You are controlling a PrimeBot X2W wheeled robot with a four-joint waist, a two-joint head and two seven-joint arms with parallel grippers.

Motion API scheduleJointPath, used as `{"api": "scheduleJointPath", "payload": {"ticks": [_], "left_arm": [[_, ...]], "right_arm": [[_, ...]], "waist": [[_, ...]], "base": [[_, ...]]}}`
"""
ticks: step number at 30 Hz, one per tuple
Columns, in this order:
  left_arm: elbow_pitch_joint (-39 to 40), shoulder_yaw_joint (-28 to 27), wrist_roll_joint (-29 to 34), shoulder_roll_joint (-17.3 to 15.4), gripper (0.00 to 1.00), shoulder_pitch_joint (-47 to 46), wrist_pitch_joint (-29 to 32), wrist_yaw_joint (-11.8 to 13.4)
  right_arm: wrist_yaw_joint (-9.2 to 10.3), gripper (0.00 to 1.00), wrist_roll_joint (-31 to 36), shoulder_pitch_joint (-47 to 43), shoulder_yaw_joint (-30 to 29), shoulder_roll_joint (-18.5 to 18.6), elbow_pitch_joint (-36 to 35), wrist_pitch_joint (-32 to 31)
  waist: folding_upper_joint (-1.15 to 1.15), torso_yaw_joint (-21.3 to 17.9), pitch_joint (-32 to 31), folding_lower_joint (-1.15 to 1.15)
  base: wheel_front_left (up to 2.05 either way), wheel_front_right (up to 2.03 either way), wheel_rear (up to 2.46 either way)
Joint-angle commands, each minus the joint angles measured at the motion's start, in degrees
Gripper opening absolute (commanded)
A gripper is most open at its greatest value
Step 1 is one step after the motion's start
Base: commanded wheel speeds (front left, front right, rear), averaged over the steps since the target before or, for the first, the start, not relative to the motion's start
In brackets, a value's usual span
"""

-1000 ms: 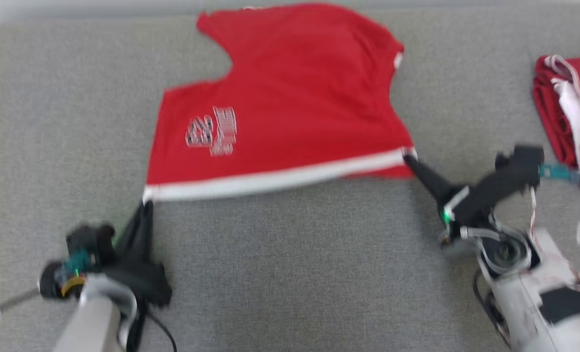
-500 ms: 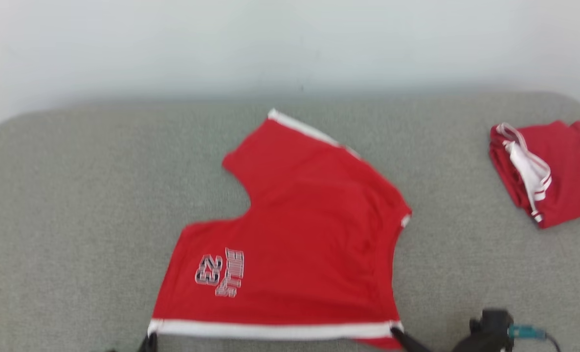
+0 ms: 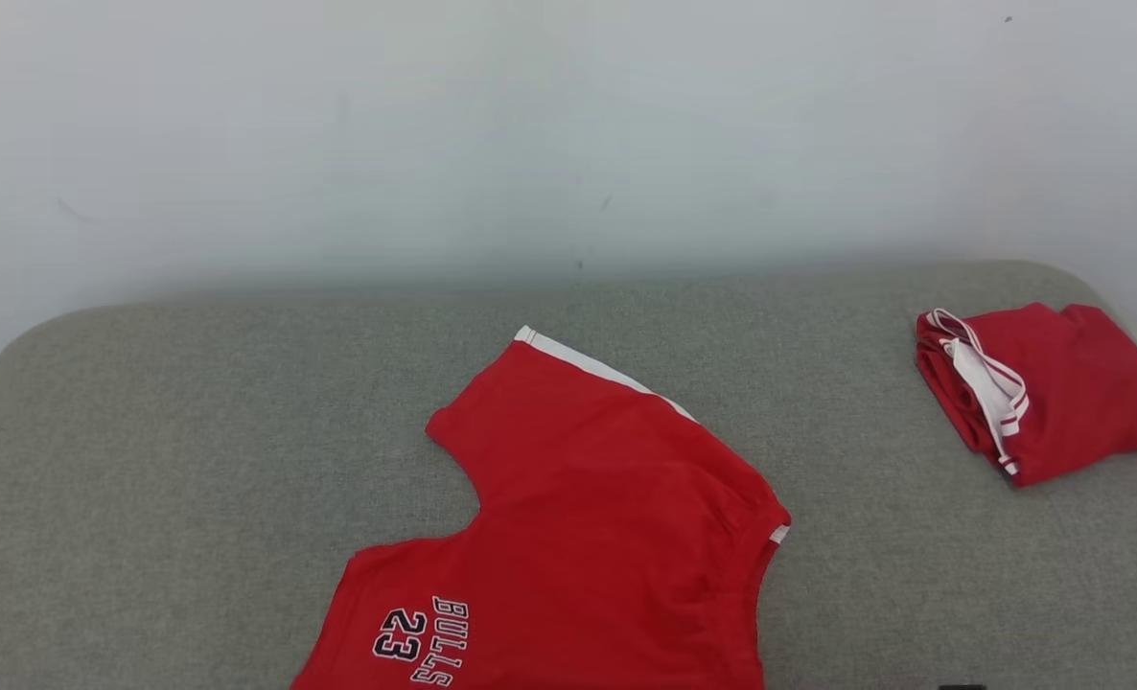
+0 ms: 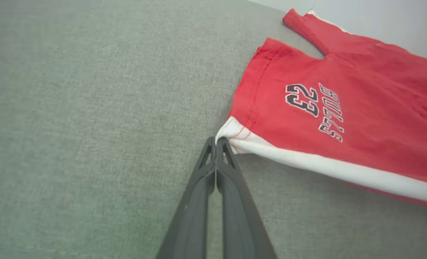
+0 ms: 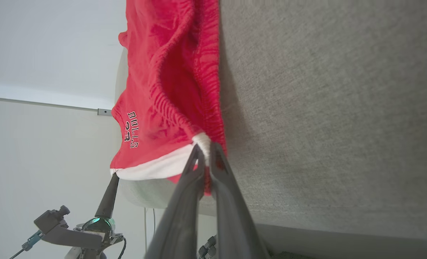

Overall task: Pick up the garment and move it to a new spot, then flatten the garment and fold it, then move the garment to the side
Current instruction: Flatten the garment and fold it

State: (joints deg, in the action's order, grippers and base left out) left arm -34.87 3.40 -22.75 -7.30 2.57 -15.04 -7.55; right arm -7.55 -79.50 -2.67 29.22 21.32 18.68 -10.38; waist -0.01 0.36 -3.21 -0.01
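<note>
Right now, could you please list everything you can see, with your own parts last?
red garment: one, red with white hem band and BULLS 23 print, spread mid-surface.
folded garment: one, red with white trim, far right, apart from the first.
padded surface: one, grey fabric, under both garments.
wall: one, white, behind the surface.
left gripper: one, dark, shut on one hem corner.
right gripper: one, dark, shut on the opposite hem corner.

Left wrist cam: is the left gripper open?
No, the left gripper is pinched shut on the white-trimmed corner of the red garment.
</note>
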Motion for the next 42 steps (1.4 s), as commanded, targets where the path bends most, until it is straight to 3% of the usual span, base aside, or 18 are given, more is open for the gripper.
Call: {"api": "scheduleJointPath", "payload": {"ticks": [1,9,15,22,27,32,37,42], "left_arm": [[1.3,-0.3,1.0,-0.6,0.00,-1.3,-0.2,0.1],[9.0,1.4,2.8,-1.7,0.00,-11.2,-0.2,0.1],[10.4,3.4,3.9,-3.8,0.00,-21.0,-0.2,0.1],[6.4,6.1,5.2,-5.7,0.00,-31.1,-0.2,0.1],[-0.7,6.1,8.0,-6.1,0.00,-40.2,-0.2,0.3],[-6.7,15.2,9.0,-8.4,0.00,-48.9,-0.2,0.1],[-10.5,26.8,5.5,-11.4,0.00,-56.5,1.3,0.1],[-13.4,34.1,1.4,-14.1,0.00,-62.7,1.0,0.1]], "right_arm": [[0.16,0.00,-0.6,0.4,0.0,0.7,-0.7,0.6],[0.15,0.00,-3.0,7.5,-0.5,-0.2,-5.5,2.3],[0.15,0.00,-5.0,14.9,-1.6,-1.5,-7.8,3.5],[0.15,0.00,-9.0,20.3,-5.8,-3.4,-8.8,6.4],[0.15,0.00,-9.8,23.1,-8.8,-4.1,-8.5,9.1],[0.15,0.00,-10.0,25.1,-9.2,-5.2,-9.2,9.9],[0.15,0.00,-10.3,24.9,-9.2,-6.3,-9.6,10.6],[0.15,0.00,-10.5,23.3,-9.2,-7.0,-10.9,11.2]], "waist": [[0.01,0.0,1.0,0.01],[0.01,-0.9,7.7,0.01],[0.01,-2.2,13.7,0.01],[0.01,-2.9,19.0,0.01],[0.01,-3.7,22.7,0.01],[0.01,-5.1,25.4,0.01],[0.01,-6.3,26.6,0.01],[0.01,-7.7,27.3,0.01]], "base": [[0.00,0.00,0.00],[0.00,0.00,0.00],[0.00,0.00,0.00],[0.00,0.00,0.00],[0.00,0.00,0.00],[0.00,0.00,0.00],[0.00,0.00,0.00],[0.00,0.00,0.00]]}}
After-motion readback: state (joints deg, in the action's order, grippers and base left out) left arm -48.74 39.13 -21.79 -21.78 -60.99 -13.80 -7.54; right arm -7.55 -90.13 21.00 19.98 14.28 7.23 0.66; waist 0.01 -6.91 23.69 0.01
